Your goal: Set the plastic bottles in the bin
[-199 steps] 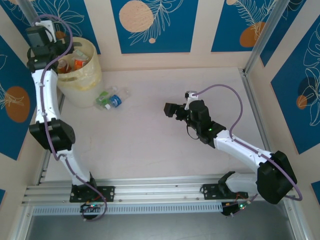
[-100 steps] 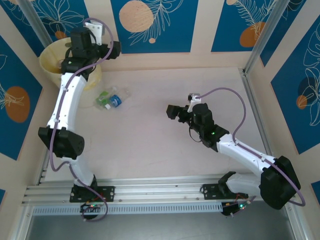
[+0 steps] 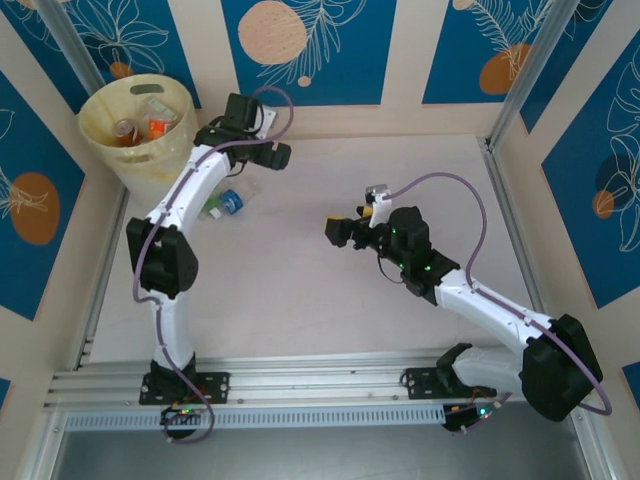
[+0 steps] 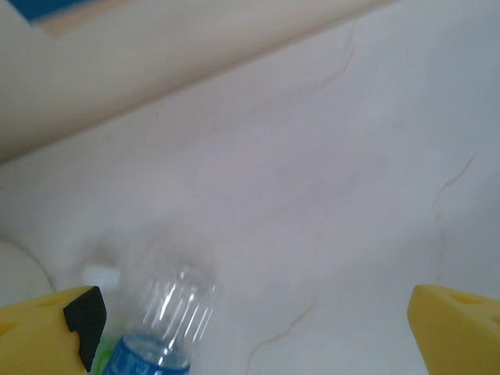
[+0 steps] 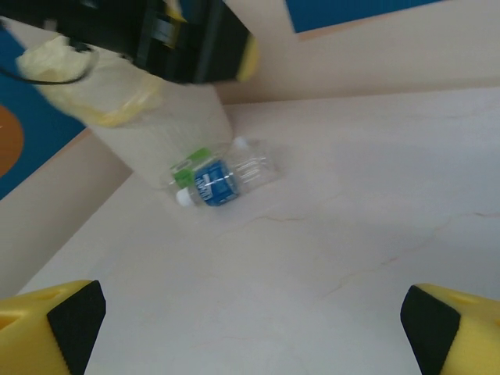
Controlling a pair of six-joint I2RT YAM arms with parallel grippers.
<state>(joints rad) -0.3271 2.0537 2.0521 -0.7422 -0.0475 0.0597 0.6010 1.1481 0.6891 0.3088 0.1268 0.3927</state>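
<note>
Top external: the blue-labelled bottle (image 3: 230, 201) is seen lying binward of the spread, empty left gripper (image 3: 250, 145), which is placed nearer than the spread right gripper (image 3: 335, 228).

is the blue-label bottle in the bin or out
Out: the clear plastic blue-labelled bottle lies on the table beside the pale yellow bin.

Blue-label bottle (image 4: 168, 320) blurred, cut off btm edge; bin (image 3: 140, 160) contents too small.
</note>
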